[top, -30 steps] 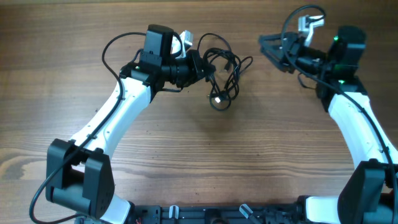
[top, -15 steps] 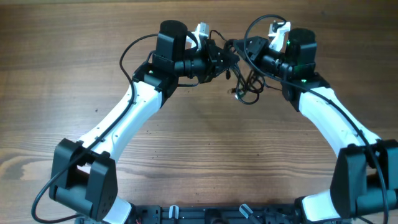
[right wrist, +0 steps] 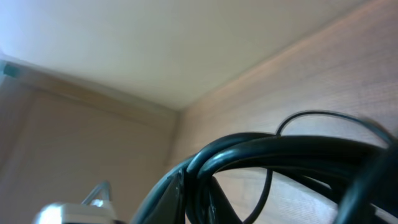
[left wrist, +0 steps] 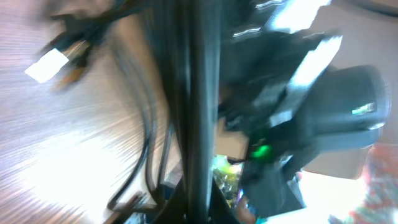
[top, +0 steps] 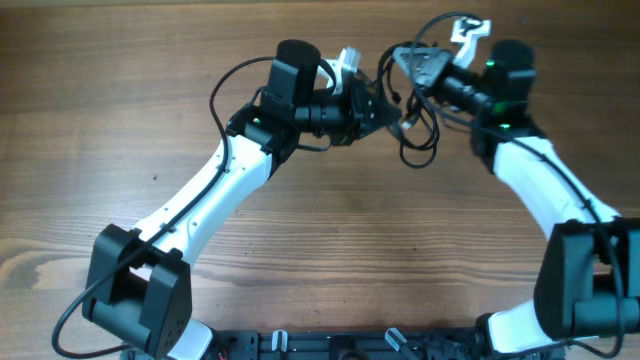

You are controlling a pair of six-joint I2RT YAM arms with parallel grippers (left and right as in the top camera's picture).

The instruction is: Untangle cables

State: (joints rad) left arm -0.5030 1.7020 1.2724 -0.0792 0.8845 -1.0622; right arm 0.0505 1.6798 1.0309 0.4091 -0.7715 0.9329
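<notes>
The cables (top: 408, 125) are thin black cords bunched between my two grippers at the far middle of the table, with a loose loop trailing toward me. My left gripper (top: 378, 108) reaches in from the left and is shut on the cables (left wrist: 196, 112), one strand running straight through its jaws (left wrist: 196, 199). A whitish plug tip (left wrist: 46, 65) shows blurred at the upper left of the left wrist view. From the right, my right gripper (top: 405, 65) is shut on the cables (right wrist: 280, 149). Several strands arch out of its jaws (right wrist: 208, 186).
The wooden table (top: 320, 230) spreads under both arms. Thicker black wires (top: 225, 85) loop off the left arm, and others (top: 430, 25) curl above the right wrist. The right arm's dark wrist (left wrist: 336, 112) fills the right of the left wrist view, close by.
My right gripper swung in from the far right to the tangle and shut on it. The left gripper carried the cables to the right, and the tangle now hangs between both grippers.
</notes>
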